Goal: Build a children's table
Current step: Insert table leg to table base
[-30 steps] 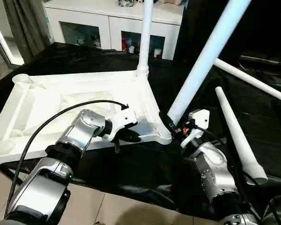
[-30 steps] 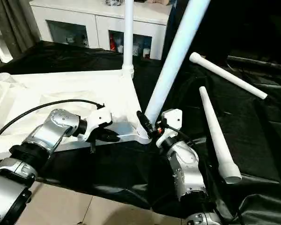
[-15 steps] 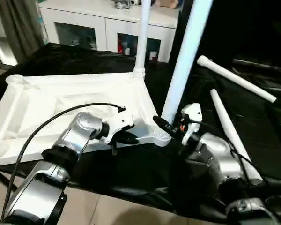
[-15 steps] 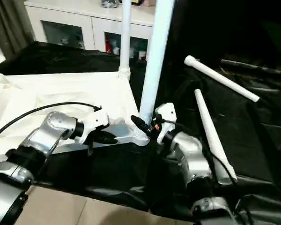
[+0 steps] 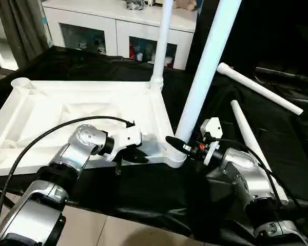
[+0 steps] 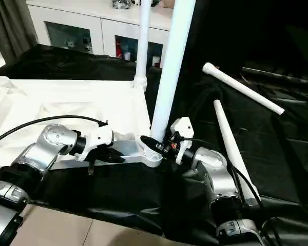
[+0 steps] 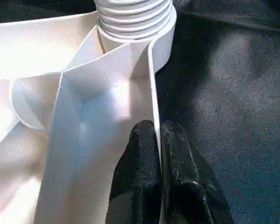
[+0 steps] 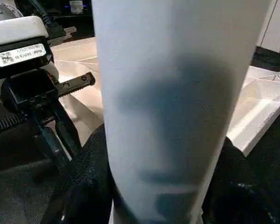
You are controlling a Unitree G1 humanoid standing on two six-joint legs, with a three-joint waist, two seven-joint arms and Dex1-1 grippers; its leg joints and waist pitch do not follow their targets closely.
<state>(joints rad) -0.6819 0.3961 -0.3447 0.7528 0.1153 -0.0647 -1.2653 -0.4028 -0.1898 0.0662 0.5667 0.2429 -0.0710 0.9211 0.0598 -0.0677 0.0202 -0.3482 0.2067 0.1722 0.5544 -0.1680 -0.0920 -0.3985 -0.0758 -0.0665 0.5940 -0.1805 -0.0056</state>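
Note:
The white tabletop (image 5: 66, 110) lies upside down on a black cloth. One white leg (image 5: 162, 41) stands upright in its far right corner socket. A second leg (image 5: 208, 66) rises, leaning slightly right, from the near right corner socket (image 5: 175, 156). My right gripper (image 5: 177, 145) is shut on this leg just above its base, and the leg (image 8: 177, 93) sits between the two fingers (image 8: 88, 186). My left gripper (image 5: 140, 156) is shut on the tabletop's near rim (image 7: 151, 84), close to that socket, where the leg's ribbed end (image 7: 133, 16) sits.
Two loose white legs lie on the cloth to the right, one far (image 5: 259, 88) and one near (image 5: 251, 141). A white glass-fronted cabinet (image 5: 118, 25) stands behind the table. A curtain (image 5: 20, 25) hangs at the back left. Tiled floor (image 5: 118, 230) shows below the front edge.
My right gripper has swung the held leg from a strong rightward lean to a slighter one, keeping its base at the near right corner socket. The left gripper has kept its hold on the rim.

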